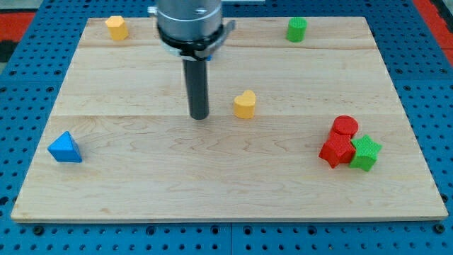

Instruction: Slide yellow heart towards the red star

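my tip (200,115) just left of yellow heart (245,105), red star (337,150) far right

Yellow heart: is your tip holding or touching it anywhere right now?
Nothing is held. My tip stands apart from the yellow heart, on its left in the view.

yellow blocks (245,104): 2 | red blocks (338,149): seemingly 2 | green blocks (365,153): 2 | blue blocks (65,148): 2

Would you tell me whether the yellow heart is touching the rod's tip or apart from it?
Apart: bare wood shows between my tip and the yellow heart, which sits to the tip's right in the view.
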You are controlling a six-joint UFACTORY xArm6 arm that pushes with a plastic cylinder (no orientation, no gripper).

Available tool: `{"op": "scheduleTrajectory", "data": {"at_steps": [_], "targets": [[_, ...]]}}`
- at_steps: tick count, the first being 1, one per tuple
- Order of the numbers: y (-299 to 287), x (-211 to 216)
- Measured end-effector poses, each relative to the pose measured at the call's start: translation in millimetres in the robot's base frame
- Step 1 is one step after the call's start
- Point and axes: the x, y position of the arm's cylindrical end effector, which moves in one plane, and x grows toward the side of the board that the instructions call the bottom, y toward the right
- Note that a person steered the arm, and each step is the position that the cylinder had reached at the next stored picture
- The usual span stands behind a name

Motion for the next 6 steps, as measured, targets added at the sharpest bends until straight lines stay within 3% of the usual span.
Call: {"op": "scheduleTrajectory", "data": {"at_steps": [2,4,6], "targets": [[64,-30],[137,13],[162,38]]}}
